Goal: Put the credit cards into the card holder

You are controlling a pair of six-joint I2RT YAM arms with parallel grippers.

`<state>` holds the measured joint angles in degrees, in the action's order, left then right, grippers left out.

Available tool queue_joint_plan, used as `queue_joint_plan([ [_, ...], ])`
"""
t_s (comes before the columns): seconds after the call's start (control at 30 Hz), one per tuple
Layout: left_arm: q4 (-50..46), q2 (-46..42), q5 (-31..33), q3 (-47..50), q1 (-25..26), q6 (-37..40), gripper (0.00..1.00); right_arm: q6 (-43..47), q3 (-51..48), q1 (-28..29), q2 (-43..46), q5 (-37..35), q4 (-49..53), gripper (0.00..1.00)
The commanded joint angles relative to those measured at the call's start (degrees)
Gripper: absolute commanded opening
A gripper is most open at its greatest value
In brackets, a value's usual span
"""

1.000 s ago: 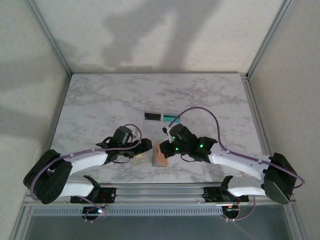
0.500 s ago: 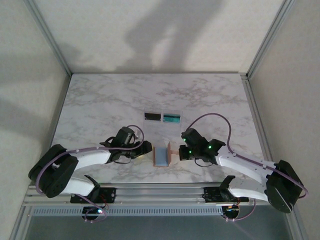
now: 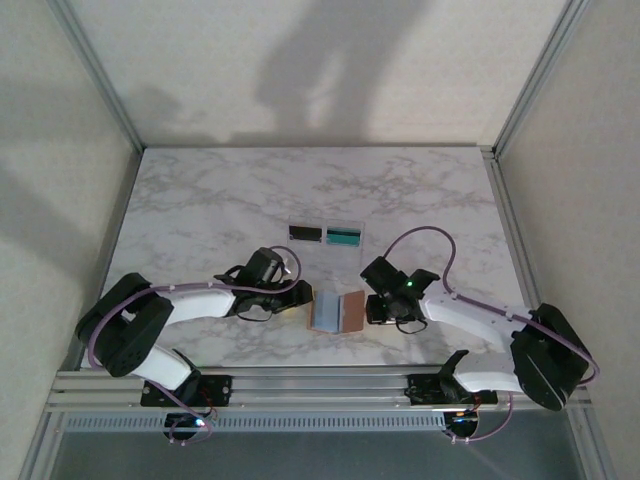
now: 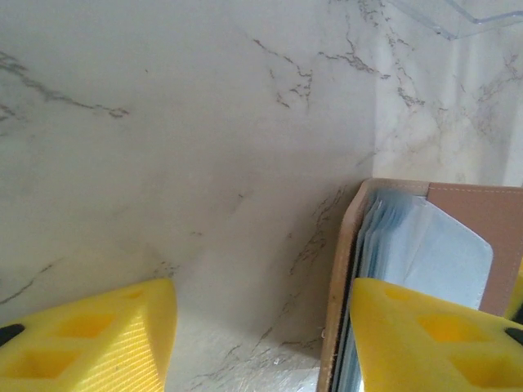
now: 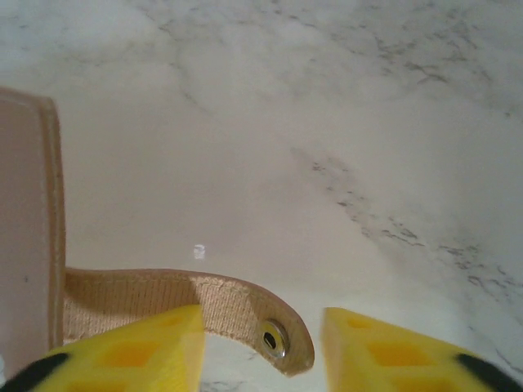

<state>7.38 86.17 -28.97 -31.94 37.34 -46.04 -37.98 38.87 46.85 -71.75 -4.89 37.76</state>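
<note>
The card holder (image 3: 350, 311) lies open on the marble near the front edge, its grey-blue pockets (image 3: 325, 312) on the left and its tan flap on the right. My left gripper (image 3: 298, 303) is open at its left edge. In the left wrist view one yellow finger (image 4: 433, 339) is over the pockets (image 4: 425, 245) and the other over bare table. My right gripper (image 3: 372, 306) is open at the holder's right side. The clasp tab (image 5: 245, 306) lies loose between its fingers. Two credit cards, one black (image 3: 304, 233) and one teal (image 3: 344, 236), lie further back.
A clear plastic edge (image 4: 458, 12) shows at the top right of the left wrist view, near where the cards are. The marble table (image 3: 200, 220) stretches wide to the left and back. Metal frame posts (image 3: 95, 70) stand at the table's corners.
My right gripper has opened and let go of the card holder's flap, which now lies spread flat. My left gripper has moved right to the holder's edge and narrowed its jaws.
</note>
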Motion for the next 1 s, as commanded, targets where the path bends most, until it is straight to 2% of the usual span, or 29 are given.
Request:
queue_joint_plan([
  [0.0,3.96,3.67,-3.51,-1.71,2.90,1.16,0.54,1.78,2.52,-0.27,2.91,-0.73,2.18,0.48],
  [0.07,4.38,3.85,-3.58,-1.63,3.15,0.85,0.46,2.51,4.41,-0.26,3.72,-2.66,4.88,0.50],
  [0.17,5.05,4.18,-4.20,-1.87,3.52,0.76,0.23,4.38,6.23,-0.19,5.59,-3.76,7.12,0.54],
  [0.27,4.88,4.19,-4.27,-2.25,3.79,0.80,0.07,5.98,7.63,-0.27,7.39,-0.65,6.60,0.60],
  [0.33,5.71,3.59,-4.67,-1.99,3.80,0.42,0.02,6.57,8.56,-0.20,8.23,2.94,5.48,0.68],
  [0.5,4.57,1.79,-3.86,-1.75,3.84,0.36,0.00,6.89,10.02,0.26,9.76,9.15,3.23,0.72],
  [0.6,5.14,0.85,-3.64,-0.96,3.80,-0.30,0.00,6.42,11.58,1.82,9.33,8.65,3.89,0.73],
  [0.63,4.98,0.75,-3.71,-0.97,3.80,-0.44,0.00,6.34,12.04,2.53,9.01,7.41,4.39,0.84],
  [0.7,4.54,-0.01,-3.48,-0.94,3.87,-0.86,0.00,6.10,13.03,3.59,8.14,5.01,5.57,0.89],
  [0.83,3.87,-2.64,-2.97,-0.63,3.89,-1.98,0.00,5.79,15.30,6.19,8.62,5.03,6.48,0.88],
  [0.97,1.68,-4.38,-2.46,-1.20,3.96,-2.36,0.00,3.52,21.42,7.50,9.37,8.07,9.49,0.84],
])
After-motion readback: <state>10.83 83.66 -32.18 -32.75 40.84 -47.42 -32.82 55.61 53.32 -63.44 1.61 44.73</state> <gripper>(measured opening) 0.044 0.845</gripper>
